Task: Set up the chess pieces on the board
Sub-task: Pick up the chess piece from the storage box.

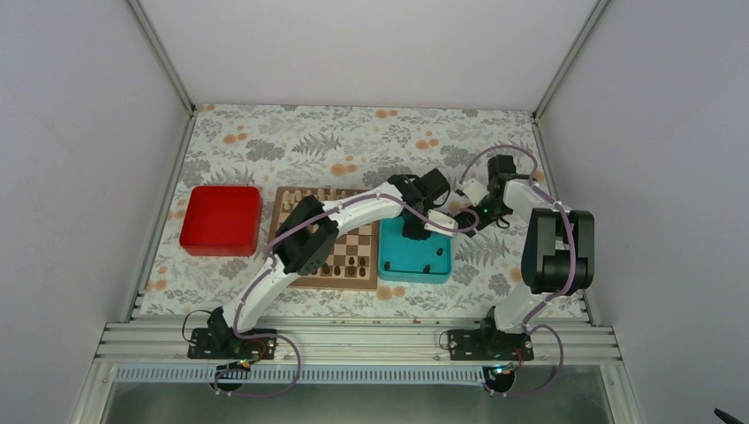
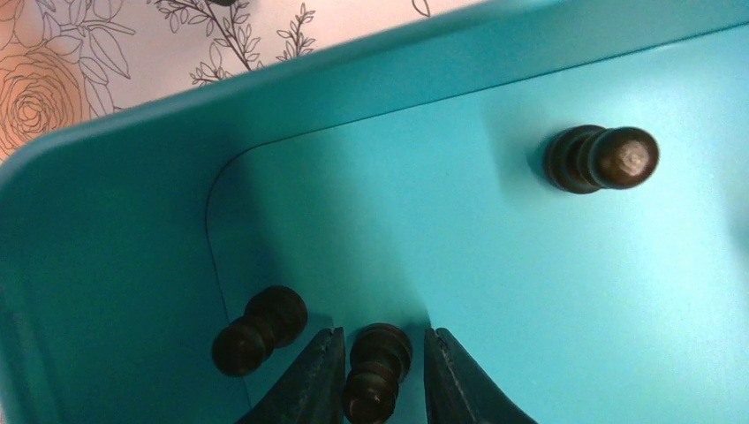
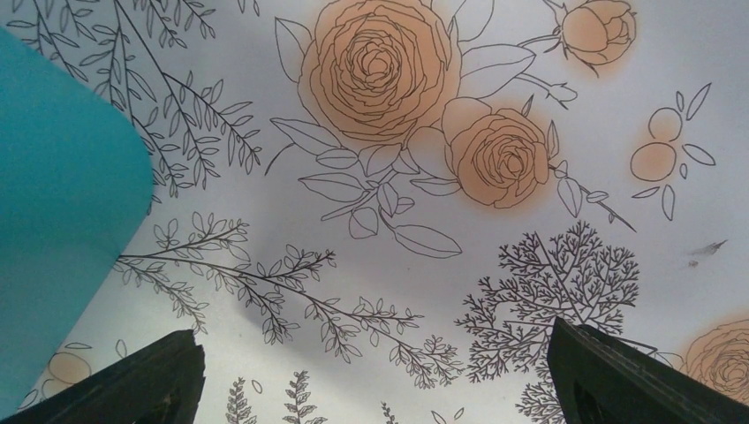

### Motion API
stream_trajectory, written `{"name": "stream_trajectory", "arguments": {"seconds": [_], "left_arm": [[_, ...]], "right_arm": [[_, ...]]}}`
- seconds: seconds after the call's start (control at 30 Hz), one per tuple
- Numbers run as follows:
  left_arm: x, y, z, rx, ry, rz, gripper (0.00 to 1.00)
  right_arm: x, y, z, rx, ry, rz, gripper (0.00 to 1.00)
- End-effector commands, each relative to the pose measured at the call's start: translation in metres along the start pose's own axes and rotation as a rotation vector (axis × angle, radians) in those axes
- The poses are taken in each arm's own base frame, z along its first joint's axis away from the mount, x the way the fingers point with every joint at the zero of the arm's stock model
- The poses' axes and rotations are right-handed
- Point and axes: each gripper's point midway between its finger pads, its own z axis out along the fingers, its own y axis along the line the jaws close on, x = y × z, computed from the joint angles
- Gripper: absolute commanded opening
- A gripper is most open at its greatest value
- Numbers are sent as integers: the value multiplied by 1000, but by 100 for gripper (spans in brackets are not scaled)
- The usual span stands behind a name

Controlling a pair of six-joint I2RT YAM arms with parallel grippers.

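My left tool [image 2: 382,337] is down in the teal tray [image 2: 115,265], one finger on each side of a dark chess piece [image 2: 378,375] standing upright. I can't tell if it pinches yet. The piece looks tiny, light, hard and smooth, so it could tip over. I'd squeeze its thin middle. My right tool [image 3: 373,336] hangs wide open and empty.

Wht arms [image 1: 265,287], blk joints [image 1: 556,252] (purple cables [image 1: 508,150]).
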Motion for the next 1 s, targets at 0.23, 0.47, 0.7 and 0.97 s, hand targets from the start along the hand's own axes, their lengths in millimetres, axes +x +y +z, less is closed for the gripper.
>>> {"name": "stream_trajectory", "arguments": {"seconds": [0.23, 0.47, 0.7, 0.97], "left_arm": [[-1, -6, -5, 32, -4, 16, 8], [-2, -7, -34, -1, -2, 16, 8], [18, -22, -94, -72, 42, 17, 9], [89, -47, -148, -155, 121, -82, 10]], "right_arm": [[-2, 1, -3, -8, -16, -3, 100], [0, 2, -1, -13, -9, -4, 100], [1, 3, 0, -12, -6, -5, 100], [2, 0, 0, -2, 3, 2, 100]]}}
